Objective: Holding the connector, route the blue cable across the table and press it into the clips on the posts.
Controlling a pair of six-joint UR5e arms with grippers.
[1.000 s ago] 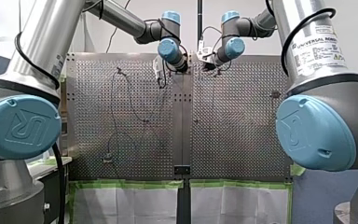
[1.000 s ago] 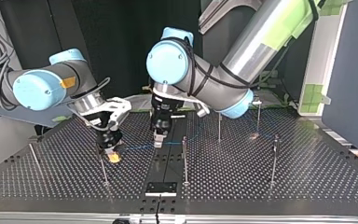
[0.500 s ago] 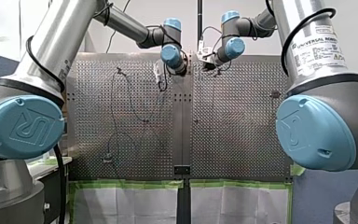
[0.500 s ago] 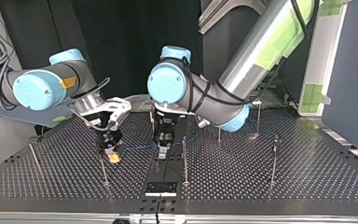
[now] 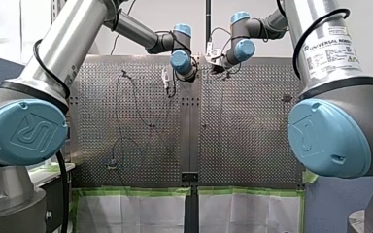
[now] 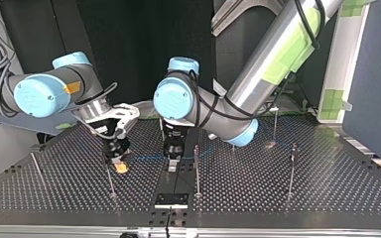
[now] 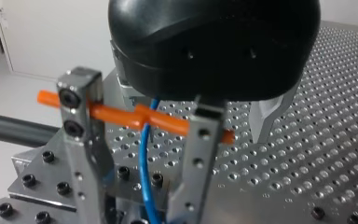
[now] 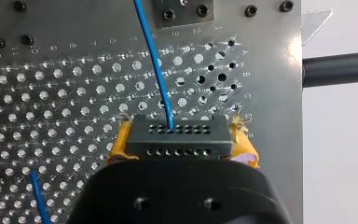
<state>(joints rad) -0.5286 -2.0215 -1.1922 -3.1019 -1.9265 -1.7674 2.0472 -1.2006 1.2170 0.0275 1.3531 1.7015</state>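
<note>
In the right wrist view my right gripper (image 8: 179,151) is shut on the black connector (image 8: 177,140), yellow pads (image 8: 121,144) at its sides. The blue cable (image 8: 154,60) leaves the connector and runs ahead over the perforated table (image 8: 51,93). In the top view my right gripper (image 6: 121,167) hangs low at the left, and the cable (image 6: 144,157) stretches from it to my left gripper (image 6: 172,166) near the middle. The left wrist view shows my left gripper (image 7: 137,205) open, its metal fingers (image 7: 81,140) astride the cable (image 7: 144,172) without touching it.
Thin posts stand around the grippers: one (image 6: 110,181) just in front of my right gripper, one (image 6: 196,168) beside my left gripper, others (image 6: 291,168) at the top view's right. An orange bar (image 7: 121,114) crosses behind the left fingers. A black plate (image 6: 171,200) lies near the front edge.
My left gripper has moved nearer to the top view's camera and lower, along the cable, as its arm stretched out. My right gripper has kept still with the connector.
</note>
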